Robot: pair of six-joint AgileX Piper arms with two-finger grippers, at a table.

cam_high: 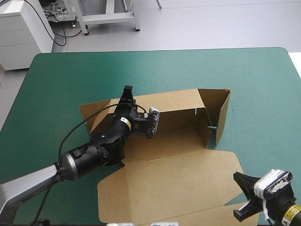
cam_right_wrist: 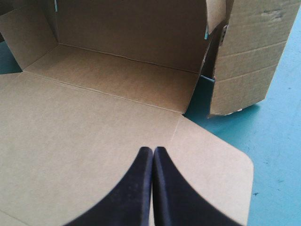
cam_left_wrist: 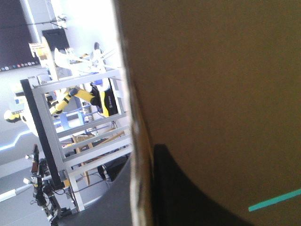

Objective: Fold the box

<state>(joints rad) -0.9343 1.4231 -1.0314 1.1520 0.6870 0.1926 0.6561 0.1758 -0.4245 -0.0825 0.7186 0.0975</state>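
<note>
The brown box [cam_high: 174, 181] sits mid-way across the bench [cam_high: 70, 75] (rear and 3 o'clock walls raised, lid flat toward 6 o'clock). At 11 o'clock the left claw [cam_high: 127, 92] pinches the rear wall's top edge; the right claw [cam_right_wrist: 153, 151], fingers pressed together, points over the lid's 4 o'clock corner

In the high view the left arm [cam_high: 94, 153] covers the left end of the box [cam_high: 178, 174], hiding the wall and floor there, and the lid's near edge runs off the picture. How the left jaws sit on the back wall is too small to tell there. In the left wrist view the board is a blurred brown field. One finger [cam_left_wrist: 188, 202] shows against it; the other is a dim shape beyond the board's edge. The right wrist view cuts off the back wall's top.
</note>
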